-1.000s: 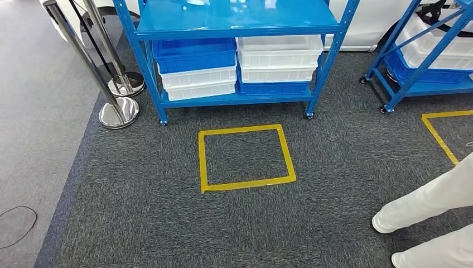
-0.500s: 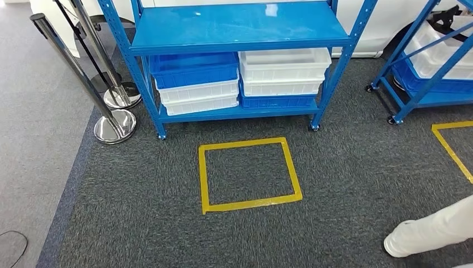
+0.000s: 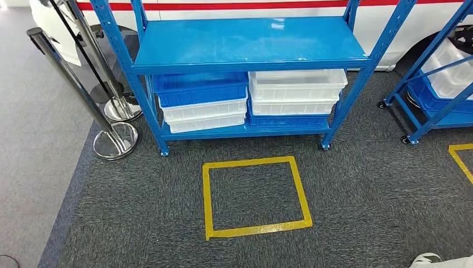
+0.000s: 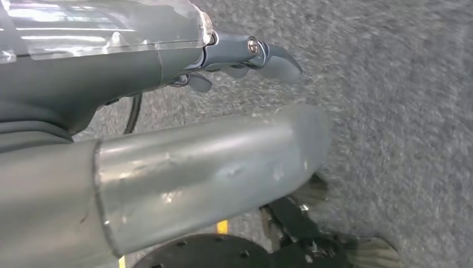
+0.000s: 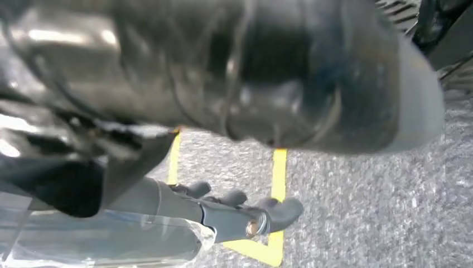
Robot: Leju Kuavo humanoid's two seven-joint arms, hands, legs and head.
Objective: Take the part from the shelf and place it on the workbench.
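Your shelf (image 3: 251,42) stood straight ahead past the yellow floor square (image 3: 255,195), but I couldn't pick out the part itself among its stacked bins (image 3: 295,89). Both arms hung at your sides over the carpet, neither nearer. Left hand (image 4: 245,58) and right hand (image 5: 245,215) held nothing, fingers loosely curled yet apart.

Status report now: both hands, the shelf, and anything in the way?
Left hand and right hand hold nothing, hanging over carpet. Blue shelf ahead, top level bare, crates below; no part seen. Yellow tape square on the floor between.
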